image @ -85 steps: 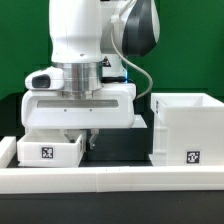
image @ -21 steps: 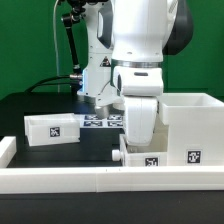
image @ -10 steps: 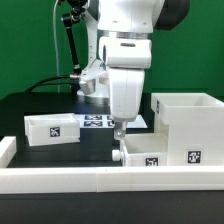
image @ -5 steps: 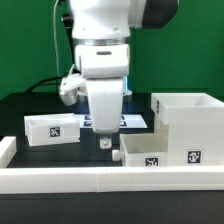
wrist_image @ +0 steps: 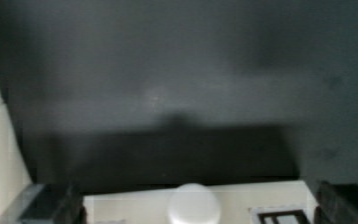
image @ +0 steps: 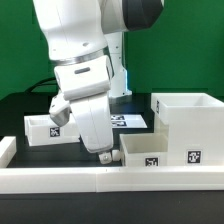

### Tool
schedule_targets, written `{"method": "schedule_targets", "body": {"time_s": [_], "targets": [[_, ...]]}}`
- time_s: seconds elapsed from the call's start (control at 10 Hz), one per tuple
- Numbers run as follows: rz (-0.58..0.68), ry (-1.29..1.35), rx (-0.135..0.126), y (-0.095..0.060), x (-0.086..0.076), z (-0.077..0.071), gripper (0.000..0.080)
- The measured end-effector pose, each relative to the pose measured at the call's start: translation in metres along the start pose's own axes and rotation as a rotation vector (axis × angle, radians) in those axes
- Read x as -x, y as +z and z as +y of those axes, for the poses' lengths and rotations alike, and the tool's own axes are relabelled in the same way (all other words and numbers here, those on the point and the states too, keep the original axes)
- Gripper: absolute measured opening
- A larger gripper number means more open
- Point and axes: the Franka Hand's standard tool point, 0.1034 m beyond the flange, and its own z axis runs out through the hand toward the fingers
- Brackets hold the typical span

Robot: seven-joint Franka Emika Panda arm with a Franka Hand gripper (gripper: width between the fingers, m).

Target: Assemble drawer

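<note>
The white boxy housing (image: pixel 186 124) stands at the exterior view's right with a marker tag on its front. A small open-top tray (image: pixel 150 150) sits against its left side. A second tray (image: pixel 38 128) lies further left, partly hidden behind my arm. My gripper (image: pixel 103 156) hangs tilted, low over the black table, just left of the small tray. In the wrist view my gripper (wrist_image: pixel 199 205) is open and empty. Its dark fingers (wrist_image: pixel 51 203) stand wide apart, and a white tray front with a rounded knob (wrist_image: pixel 190 203) and a tag shows between them.
The long low white rail (image: pixel 100 181) runs along the table's front edge. The marker board (image: pixel 130 120) lies behind the arm, mostly hidden. Black table (wrist_image: pixel 176 90) fills most of the wrist view.
My gripper has let go of the small tray by the housing, lifted off it, and swung to the exterior view's left, now tilted. The tray has moved right, up against the housing.
</note>
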Motion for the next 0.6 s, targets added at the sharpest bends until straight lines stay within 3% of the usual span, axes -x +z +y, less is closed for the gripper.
{"method": "schedule_targets", "body": {"time_s": [0.3, 0.4, 0.5, 0.6], "targets": [[0.003, 0.016, 0.0, 0.0008, 0.0058, -0.0015, 0.0648], [0.0, 0.013, 0.013, 0.0027, 0.0043, -0.0007, 0.0648], [-0.009, 0.009, 0.048, 0.0055, 0.0002, 0.0028, 0.0648], [-0.013, 0.007, 0.065, 0.0077, -0.0036, 0.0031, 0.0648]]}}
